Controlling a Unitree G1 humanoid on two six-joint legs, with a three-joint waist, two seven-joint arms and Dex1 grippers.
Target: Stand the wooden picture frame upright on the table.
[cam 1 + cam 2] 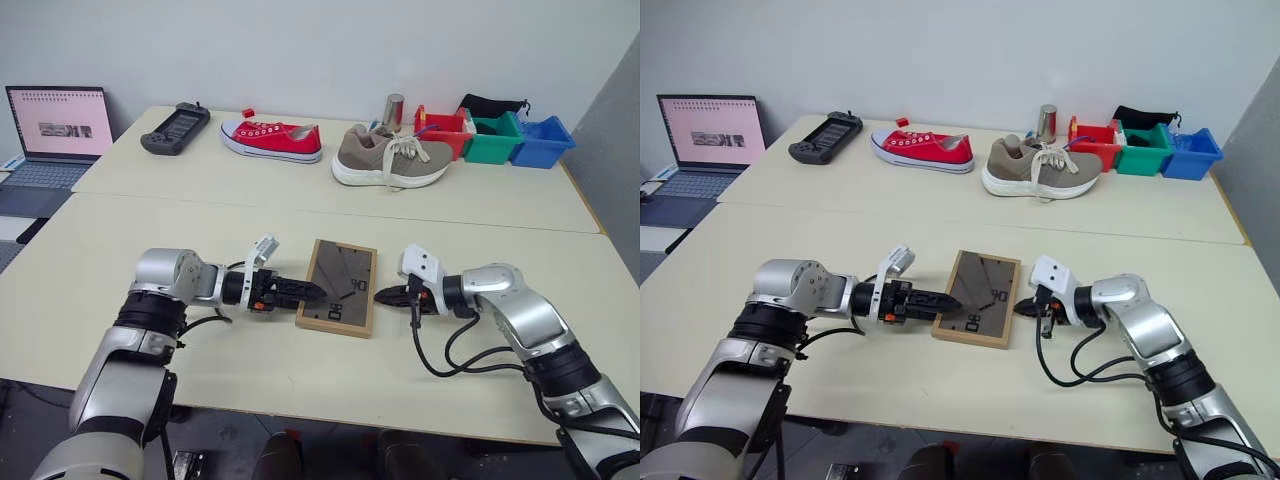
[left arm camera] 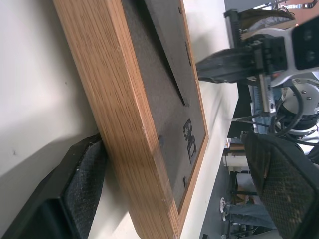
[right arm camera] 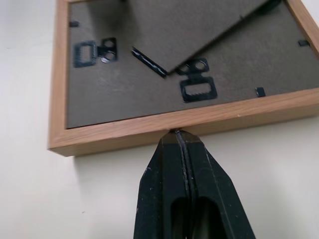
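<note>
The wooden picture frame (image 1: pixel 340 285) lies flat on the table (image 1: pixel 200 220), dark back and folded easel stand facing up. My left gripper (image 1: pixel 305 293) is open at the frame's left edge. In the left wrist view one finger (image 2: pixel 84 184) rests on the table against the wooden side (image 2: pixel 124 124), and the other finger (image 2: pixel 279 189) hangs above the back. My right gripper (image 3: pixel 178 137) is shut, and its tip touches the frame's right edge (image 3: pixel 189 117). It also appears across the frame as the right gripper (image 2: pixel 219 64) in the left wrist view.
Along the far half of the table stand a game controller (image 1: pixel 175 127), a red sneaker (image 1: pixel 272 140), a beige shoe (image 1: pixel 390 160), a metal cylinder (image 1: pixel 394 108) and red, green and blue bins (image 1: pixel 492 140). A laptop (image 1: pixel 55 130) sits at the far left.
</note>
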